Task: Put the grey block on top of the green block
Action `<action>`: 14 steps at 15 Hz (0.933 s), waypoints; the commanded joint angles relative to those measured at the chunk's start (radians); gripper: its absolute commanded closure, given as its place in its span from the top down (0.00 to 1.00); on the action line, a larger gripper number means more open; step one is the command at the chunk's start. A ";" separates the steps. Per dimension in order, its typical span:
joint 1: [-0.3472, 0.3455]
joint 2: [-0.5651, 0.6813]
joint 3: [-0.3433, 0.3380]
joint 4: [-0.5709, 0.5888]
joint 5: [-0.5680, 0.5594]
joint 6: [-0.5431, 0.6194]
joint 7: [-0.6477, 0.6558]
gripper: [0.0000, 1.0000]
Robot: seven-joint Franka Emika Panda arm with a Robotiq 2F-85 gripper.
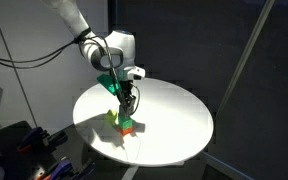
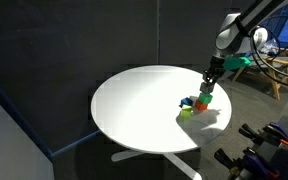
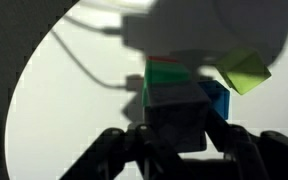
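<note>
Dark curtains close off the room behind a round white table [image 1: 184, 120], which both exterior views show lit from above, its bare top [image 2: 134, 100] bright against the gloom. Black equipment lies on a dark bench beside the table, and cables hang from the arm.

All the cubes sit in one tight cluster near the table's edge. The green block [image 2: 205, 98] rests on top of an orange block [image 2: 202, 105], making a short stack. A blue block [image 2: 189, 102] sits just beside it, with a paler yellow-green block [image 2: 186, 113] next to that. In an exterior view the same stack shows green [image 1: 125, 117] over orange [image 1: 129, 128], with the yellow-green cube [image 1: 112, 118] close by.

The arm reaches down so that the gripper [image 1: 129, 103] hangs directly over the stack, nearly touching its top [image 2: 209, 88]. In the wrist view the gripper [image 3: 181, 135] has its two dark fingers pressed against the sides of the grey block [image 3: 179, 115], pinching it between them. The grey block is right at the green block [image 3: 167, 77], overlapping its near face. Whether the grey block rests on the green block or is just above it cannot be told. A thin red-orange edge shows along the green cube's far side. The blue cube [image 3: 217, 98] and the tilted yellow-green cube [image 3: 244, 72] lie off to one side, under the arm's broad shadow.
</note>
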 commanded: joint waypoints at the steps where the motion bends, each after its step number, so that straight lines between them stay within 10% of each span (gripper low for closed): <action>1: -0.022 -0.019 0.017 -0.018 0.023 0.012 -0.034 0.30; 14: -0.028 -0.018 0.014 -0.029 0.021 0.011 -0.033 0.30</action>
